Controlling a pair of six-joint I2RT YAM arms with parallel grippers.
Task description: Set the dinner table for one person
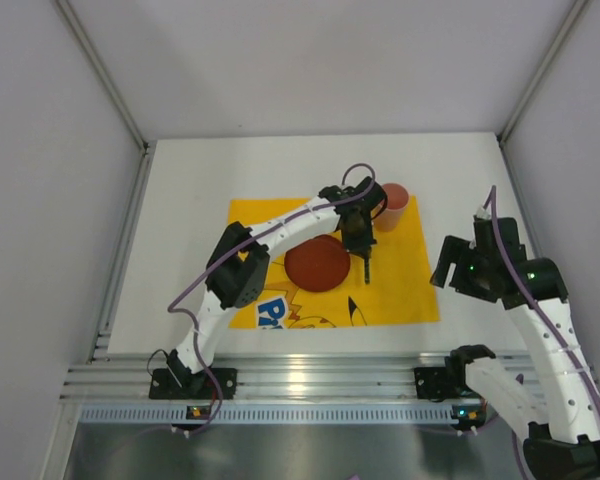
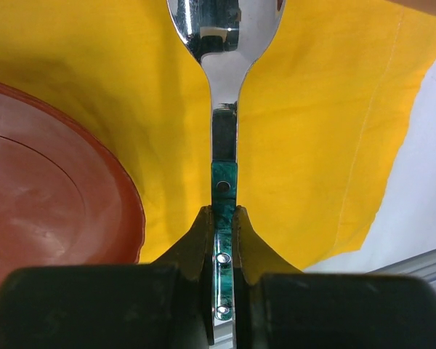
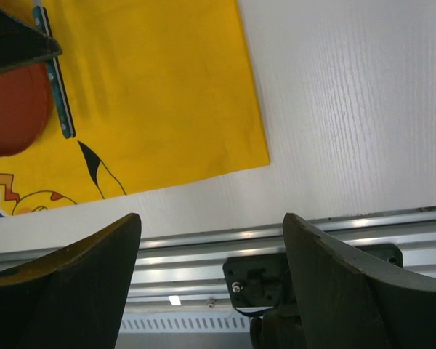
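White table (image 1: 190,200) under yellow cartoon-printed cloth (image 1: 400,280); brick-red plate (image 1: 317,264) and coral cup (image 1: 393,205) on cloth; silver spoon (image 2: 223,73), green-marbled handle (image 2: 223,190).

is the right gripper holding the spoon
No, the spoon is clamped by its green handle in the left gripper, while the right gripper stands open with nothing between its fingers.

The table (image 1: 185,230) is a large, flat, white rectangle with a faint wood grain, lying level. A silver metal rail (image 1: 300,375) edges its near side, and another runs along its left. A yellow cloth (image 1: 400,285) covers its middle, with white showing all round.
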